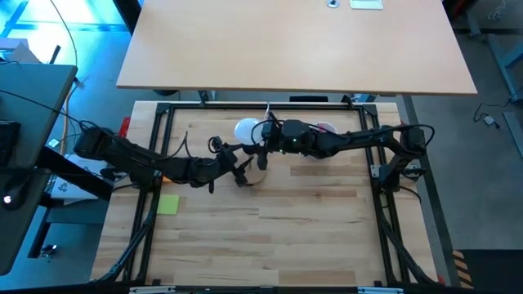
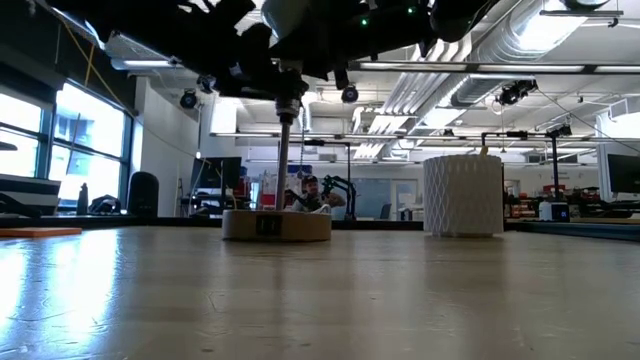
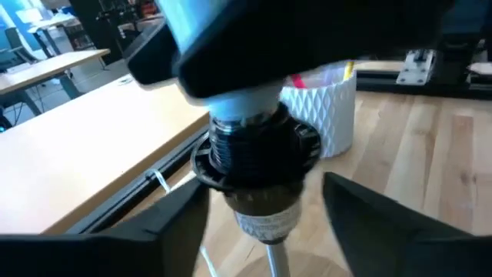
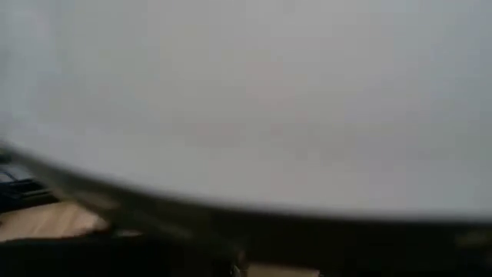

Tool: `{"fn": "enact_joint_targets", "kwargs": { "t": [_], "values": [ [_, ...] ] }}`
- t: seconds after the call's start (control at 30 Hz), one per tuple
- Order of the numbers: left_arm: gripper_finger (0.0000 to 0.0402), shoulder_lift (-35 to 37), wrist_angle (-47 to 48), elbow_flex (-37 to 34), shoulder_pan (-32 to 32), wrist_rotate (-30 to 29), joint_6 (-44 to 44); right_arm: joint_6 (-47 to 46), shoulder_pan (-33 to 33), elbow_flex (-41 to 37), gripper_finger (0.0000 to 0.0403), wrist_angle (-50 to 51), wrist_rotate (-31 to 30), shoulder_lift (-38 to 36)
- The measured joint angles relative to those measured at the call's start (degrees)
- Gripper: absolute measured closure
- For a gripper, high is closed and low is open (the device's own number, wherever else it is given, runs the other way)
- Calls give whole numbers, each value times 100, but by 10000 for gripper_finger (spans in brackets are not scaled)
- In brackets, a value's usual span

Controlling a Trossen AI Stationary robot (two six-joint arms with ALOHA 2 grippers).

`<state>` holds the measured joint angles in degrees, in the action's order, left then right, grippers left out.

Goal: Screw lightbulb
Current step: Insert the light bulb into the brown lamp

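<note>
Worktop (image 1: pixel 270 237): pale wood slats in a dark frame, bare over most of its near half.

Left arm reaches in from the left edge toward the middle of the far half. Left gripper (image 1: pixel 242 173) sits level with the lamp socket (image 3: pixel 257 150). In the left wrist view its two dark fingers (image 3: pixel 165 223) stand spread on either side of the black threaded socket, clear of it, pinching nothing.

Right arm comes in from the right edge, also over the far half. Right gripper (image 1: pixel 265 137) is on the lightbulb (image 1: pixel 247 131). Its wrist view is filled by the white globe (image 4: pixel 246 100), right up against the lens. Pincer looks pinched on the globe, fingers partly spread around it.

White latticed cup (image 2: pixel 462 194): upright near the far edge, right of centre, pink items showing at its rim in the left wrist view.

Wooden disc base (image 2: pixel 276 224): flat on the worktop, thin metal stem (image 2: pixel 284 160) rising upright to the socket.

Lightbulb: white, above the stem, its silvery neck (image 3: pixel 244 117) seated down in the black socket.

Yellow-green note (image 1: pixel 168 204): flat near the left edge.
</note>
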<state>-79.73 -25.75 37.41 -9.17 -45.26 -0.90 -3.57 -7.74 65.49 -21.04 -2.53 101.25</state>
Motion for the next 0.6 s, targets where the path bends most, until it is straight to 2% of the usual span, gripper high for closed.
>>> {"fn": "enact_joint_targets", "kwargs": {
  "t": [0.13, 0.27, 0.33, 0.43, 0.6],
  "values": [
    [106, 356, 394, -1, 7, 317, 19, 182, 4, -2, 270, -4, 23, 0],
    [100, 508, 562, -28, 229, 797, 328, 365, 5, -4, 270, -8, 57, 0],
    [104, 507, 360, -160, 414, 1120, 392, 362, -1, -4, 270, -8, 67, 0],
    [112, 388, -401, -502, 664, 1664, 402, 487, 10, -76, 270, -175, 109, 4],
    [133, 167, -2289, -1160, 811, 2092, 609, 347, 21, -520, 270, -1080, 135, 8]
  ]
}}
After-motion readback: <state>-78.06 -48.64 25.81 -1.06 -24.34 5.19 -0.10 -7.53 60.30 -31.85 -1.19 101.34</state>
